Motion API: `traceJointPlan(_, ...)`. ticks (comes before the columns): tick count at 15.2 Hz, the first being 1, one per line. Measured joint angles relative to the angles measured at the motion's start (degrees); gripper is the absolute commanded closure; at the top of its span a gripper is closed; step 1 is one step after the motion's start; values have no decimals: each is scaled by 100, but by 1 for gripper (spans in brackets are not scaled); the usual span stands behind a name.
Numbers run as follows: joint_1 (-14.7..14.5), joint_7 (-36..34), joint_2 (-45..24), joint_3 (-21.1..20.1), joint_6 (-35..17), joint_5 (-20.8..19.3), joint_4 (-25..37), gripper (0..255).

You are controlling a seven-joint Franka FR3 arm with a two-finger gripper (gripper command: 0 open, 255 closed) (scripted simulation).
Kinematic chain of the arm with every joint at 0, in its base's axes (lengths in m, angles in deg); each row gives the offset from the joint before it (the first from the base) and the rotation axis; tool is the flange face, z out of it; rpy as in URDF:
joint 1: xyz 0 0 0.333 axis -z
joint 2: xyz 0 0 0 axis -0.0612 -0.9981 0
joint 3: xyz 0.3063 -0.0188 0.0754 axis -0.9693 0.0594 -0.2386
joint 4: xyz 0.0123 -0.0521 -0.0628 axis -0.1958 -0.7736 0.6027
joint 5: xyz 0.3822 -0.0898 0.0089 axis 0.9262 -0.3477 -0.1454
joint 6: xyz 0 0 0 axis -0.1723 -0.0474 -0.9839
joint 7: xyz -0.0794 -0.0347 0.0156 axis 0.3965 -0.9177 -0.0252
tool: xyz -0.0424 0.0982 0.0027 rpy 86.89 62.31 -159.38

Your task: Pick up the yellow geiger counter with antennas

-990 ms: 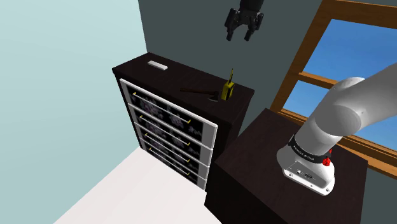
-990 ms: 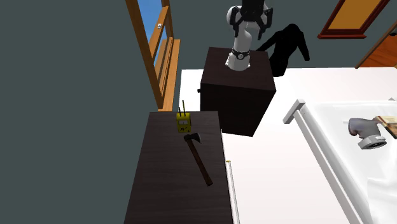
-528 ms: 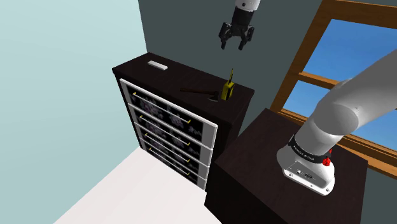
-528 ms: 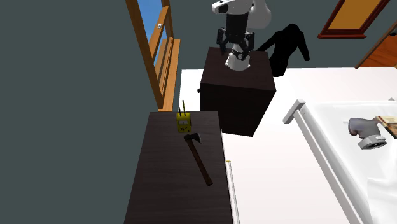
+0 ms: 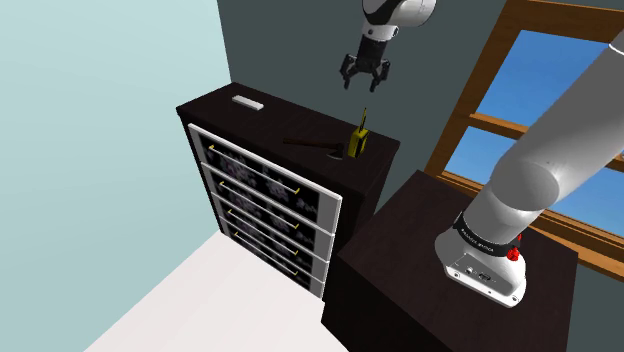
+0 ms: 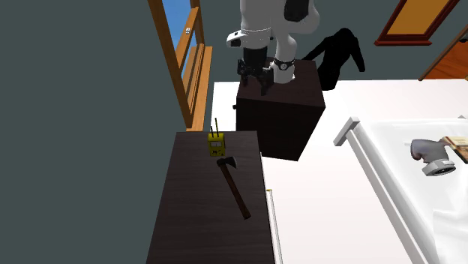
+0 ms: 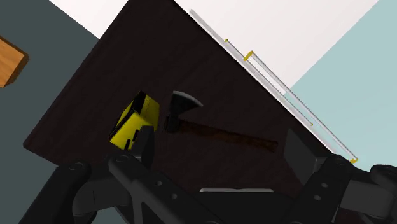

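Dark stand [image 5: 400, 270] sits nearest in the shoulder view. Beyond it, the dresser [image 5: 290, 115] carries the counter [image 5: 357, 143] upright at the end nearest the stand, axe [image 5: 310, 145] just beside it. One finger [image 7: 145, 137] partly covers the counter in the wrist view. Pincer [image 5: 361, 82] released and empty above the counter, lower than a second ago. A small white item [image 5: 247, 101] lies at the far end, unidentifiable.

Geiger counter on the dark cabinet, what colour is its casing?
The counter is yellow, seen best in the wrist view.
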Motion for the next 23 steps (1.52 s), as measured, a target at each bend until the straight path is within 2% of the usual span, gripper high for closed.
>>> traceJointPlan(12, 496, -72, -2245, 334, -863, 742, 1051, 0)
traceJointPlan(23, 1155, -232, -4214, 376, -1137, 1435, 2427, 0)
